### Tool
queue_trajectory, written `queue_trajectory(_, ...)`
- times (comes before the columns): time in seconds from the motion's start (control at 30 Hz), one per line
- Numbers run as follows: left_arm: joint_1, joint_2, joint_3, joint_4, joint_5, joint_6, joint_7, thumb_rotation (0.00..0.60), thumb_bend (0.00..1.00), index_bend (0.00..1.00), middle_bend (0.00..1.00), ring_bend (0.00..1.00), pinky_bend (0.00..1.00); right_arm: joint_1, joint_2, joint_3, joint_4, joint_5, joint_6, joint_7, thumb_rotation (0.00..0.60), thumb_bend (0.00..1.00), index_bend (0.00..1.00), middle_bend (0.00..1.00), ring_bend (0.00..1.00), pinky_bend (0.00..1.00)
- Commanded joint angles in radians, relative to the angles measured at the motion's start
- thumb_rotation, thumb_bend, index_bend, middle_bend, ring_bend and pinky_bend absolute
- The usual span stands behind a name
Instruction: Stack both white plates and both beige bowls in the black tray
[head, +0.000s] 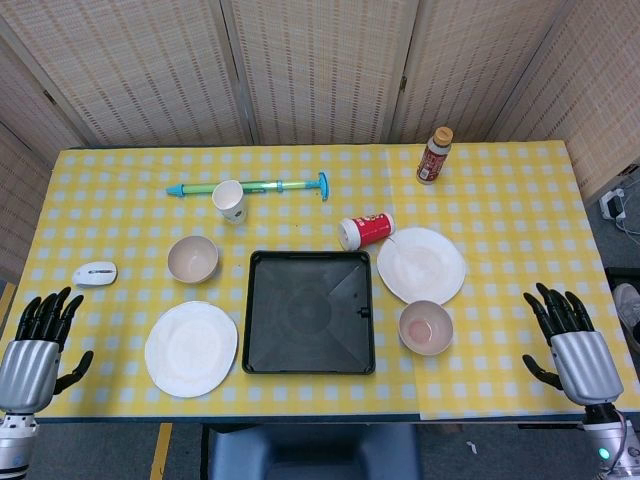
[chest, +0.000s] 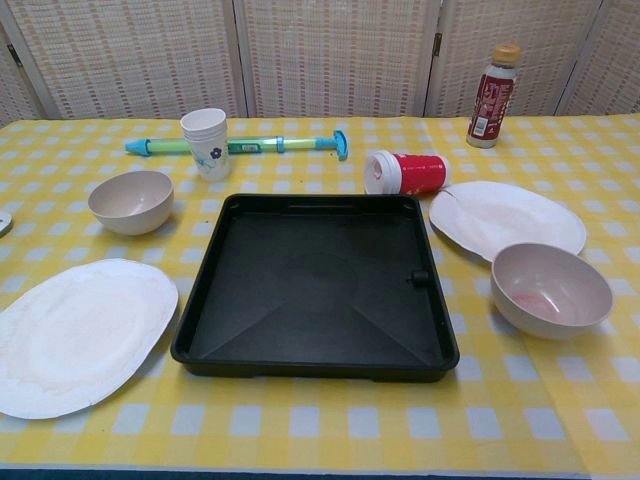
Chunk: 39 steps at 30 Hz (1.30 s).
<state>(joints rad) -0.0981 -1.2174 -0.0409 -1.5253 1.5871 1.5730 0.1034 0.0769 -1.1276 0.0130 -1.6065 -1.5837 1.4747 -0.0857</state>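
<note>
While both hands wait at the near edge, nothing is in the tray (head: 310, 312) yet, so we're at step one. Left hand (head: 38, 345) sits at the near-left corner, fingers spread, holding nothing; right hand (head: 572, 345) mirrors it near-right, also spread and empty. Neither shows in the chest view.

Left plate (head: 191, 348) lies just beside the tray's left side, left bowl (head: 193, 259) a bit farther back. Right plate (head: 421, 265) is off the tray's far-right corner, w/ the right bowl (head: 426, 327) near it; from the chest view the bowl seems to overlap the plate's near rim, can't be sure.

My read: plates first, bowls on top, else the stack won't sit flat. Left plate looks the easy opener: close to the hand, clear approach. Probably get fingers under the rim at the near edge, lift low, set it centred. On the right, the bowl likely has to move before that plate, and the red cup (head: 366, 231) lying against the plate's far-left rim could roll if nudged.
</note>
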Motion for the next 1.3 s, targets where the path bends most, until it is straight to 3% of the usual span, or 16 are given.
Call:
queue_trajectory(0.03, -0.002, -0.002, 0.000, 0.000, -0.006, -0.007, 0.003, 0.600, 0.36, 0.00, 0.04, 0.00, 0.05, 0.004, -0.002, 0.000, 0.003, 0.001, -0.006, 0.003, 0.600, 0.28, 0.00, 0.00, 0.00, 0.00)
queue_trajectory(0.37, 0.012, 0.014, 0.009, -0.031, 0.024, 0.028, -0.006, 0.600, 0.36, 0.00, 0.03, 0.00, 0.05, -0.002, 0.010, -0.013, 0.019, -0.007, -0.008, 0.018, 0.600, 0.28, 0.01, 0.00, 0.00, 0.00)
queue_trajectory(0.67, 0.021, 0.035, 0.009, -0.040, 0.010, 0.026, -0.029, 0.600, 0.36, 0.00, 0.03, 0.00, 0.05, 0.072, -0.019, 0.006, 0.154, -0.034, -0.078, 0.049, 0.600, 0.28, 0.38, 0.00, 0.00, 0.00)
queue_trajectory(1.3, -0.012, 0.044, 0.003, -0.040, -0.045, -0.074, -0.027, 0.600, 0.36, 0.00, 0.02, 0.00, 0.05, 0.293, -0.332, 0.056, 0.612, -0.006, -0.294, 0.242, 0.600, 0.28, 0.43, 0.00, 0.00, 0.00)
